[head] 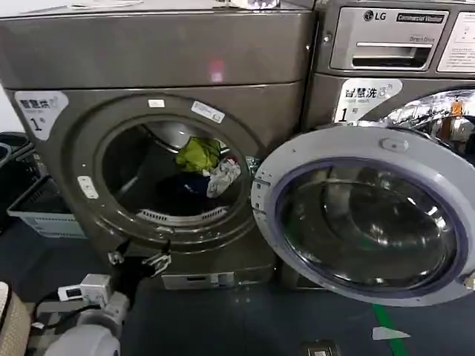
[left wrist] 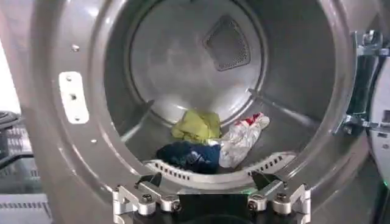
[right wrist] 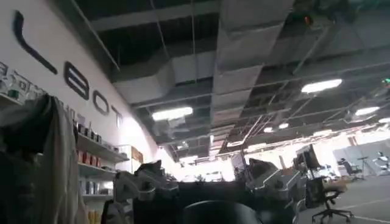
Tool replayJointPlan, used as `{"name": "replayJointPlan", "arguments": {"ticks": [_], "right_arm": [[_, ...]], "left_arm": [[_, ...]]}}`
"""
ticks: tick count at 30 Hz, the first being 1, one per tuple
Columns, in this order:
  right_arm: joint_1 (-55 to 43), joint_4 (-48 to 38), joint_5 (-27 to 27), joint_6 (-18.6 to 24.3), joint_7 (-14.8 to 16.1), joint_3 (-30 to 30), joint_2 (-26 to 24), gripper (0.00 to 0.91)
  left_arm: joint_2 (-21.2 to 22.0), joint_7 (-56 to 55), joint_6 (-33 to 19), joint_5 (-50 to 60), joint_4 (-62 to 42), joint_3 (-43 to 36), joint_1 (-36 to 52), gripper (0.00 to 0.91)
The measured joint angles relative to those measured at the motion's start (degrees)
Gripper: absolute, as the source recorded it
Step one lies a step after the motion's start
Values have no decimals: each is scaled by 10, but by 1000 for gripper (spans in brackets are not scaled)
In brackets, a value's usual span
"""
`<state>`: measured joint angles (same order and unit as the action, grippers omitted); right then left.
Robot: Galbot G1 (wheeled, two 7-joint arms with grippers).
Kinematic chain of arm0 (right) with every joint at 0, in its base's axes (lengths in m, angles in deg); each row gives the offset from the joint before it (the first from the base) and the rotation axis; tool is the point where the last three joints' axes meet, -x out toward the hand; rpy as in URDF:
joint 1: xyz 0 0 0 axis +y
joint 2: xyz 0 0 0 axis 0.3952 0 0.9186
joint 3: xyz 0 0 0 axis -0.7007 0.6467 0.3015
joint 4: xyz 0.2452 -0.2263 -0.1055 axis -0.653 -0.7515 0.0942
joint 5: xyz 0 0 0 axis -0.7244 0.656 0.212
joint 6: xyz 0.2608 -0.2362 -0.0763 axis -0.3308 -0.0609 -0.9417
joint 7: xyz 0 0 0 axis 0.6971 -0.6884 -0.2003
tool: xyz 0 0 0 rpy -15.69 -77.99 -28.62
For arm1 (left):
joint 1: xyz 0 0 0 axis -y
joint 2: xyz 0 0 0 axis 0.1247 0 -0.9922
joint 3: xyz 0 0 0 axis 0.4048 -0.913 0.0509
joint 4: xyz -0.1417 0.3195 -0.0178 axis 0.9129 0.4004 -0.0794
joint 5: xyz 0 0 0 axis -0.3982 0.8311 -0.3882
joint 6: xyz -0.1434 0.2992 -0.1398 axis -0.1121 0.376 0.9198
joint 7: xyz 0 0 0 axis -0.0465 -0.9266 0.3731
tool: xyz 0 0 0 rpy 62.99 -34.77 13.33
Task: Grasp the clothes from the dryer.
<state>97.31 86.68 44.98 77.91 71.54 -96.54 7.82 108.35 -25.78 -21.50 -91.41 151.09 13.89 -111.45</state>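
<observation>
"1" on dryer (head: pixel 89 81) sticker (head: pixel 38 110)

An LG-branded machine (head: pixel 393 52) stands at upper right; a grey basket (head: pixel 41 211) sits at left; green floor tape (head: pixel 386 326) lies lower right.

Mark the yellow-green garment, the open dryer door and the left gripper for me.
yellow-green garment (left wrist: pixel 196 125), left wrist view, middle of the crumpled cloth.
dryer door (head: pixel 276 165), head view, grey rim, upper left.
left gripper (head: pixel 138 258), head view, midway between the fingertips, below the porthole.

The dryer (head: pixel 159 111) door's (head: pixel 364 215) right rim is cropped.
</observation>
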Motion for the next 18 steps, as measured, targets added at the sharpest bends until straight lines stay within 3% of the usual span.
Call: {"name": "replayJointPlan", "arguments": {"ticks": [18], "right_arm": [[3,0,0,0,0,0,6,907]], "left_arm": [[0,0,0,-1,3,1,-5,907]]}}
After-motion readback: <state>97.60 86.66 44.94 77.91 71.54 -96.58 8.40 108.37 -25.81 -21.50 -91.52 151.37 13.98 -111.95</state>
